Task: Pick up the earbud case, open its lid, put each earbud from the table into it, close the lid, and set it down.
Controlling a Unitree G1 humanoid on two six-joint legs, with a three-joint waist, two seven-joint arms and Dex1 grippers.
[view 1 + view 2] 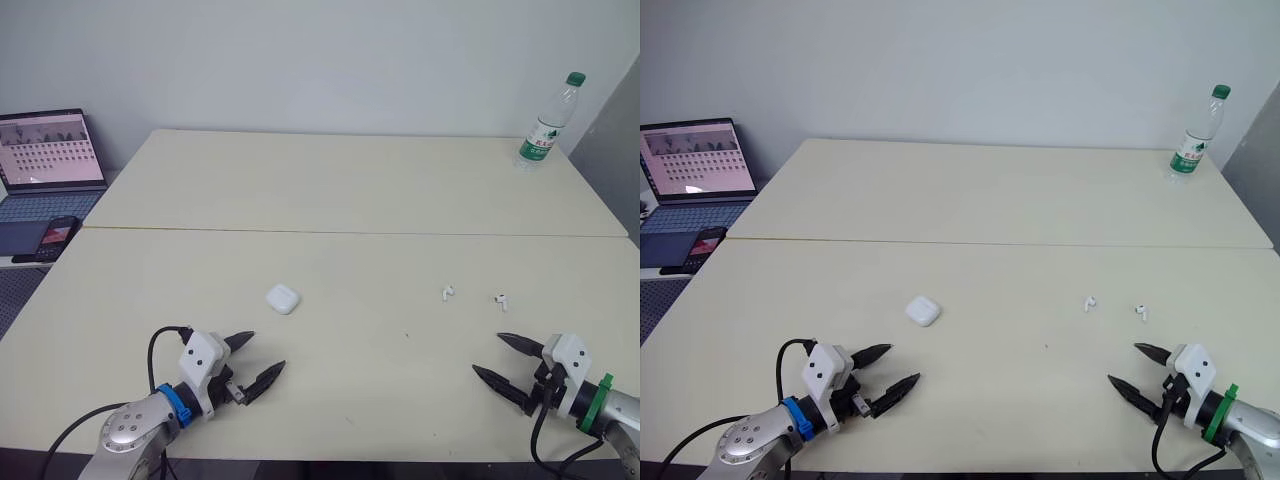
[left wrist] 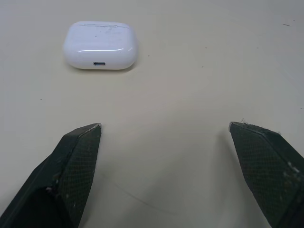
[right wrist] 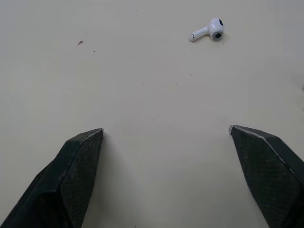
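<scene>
Left eye view: the white earbud case (image 1: 283, 298) lies shut on the pale surface (image 1: 350, 200), ahead of the left hand (image 1: 267, 351), whose two black fingers are spread wide and grasp nothing. The left wrist view shows the case's charging port but no writing on it. The left earbud (image 1: 448, 293) and the right earbud (image 1: 500, 299) lie near each other, apart, beyond the right hand (image 1: 487, 354), which is likewise released and empty. A bottle (image 1: 545, 125) at the far right corner carries a green label, its print too small to read. A laptop (image 1: 50, 160) stands at the left, its screen text unreadable.
</scene>
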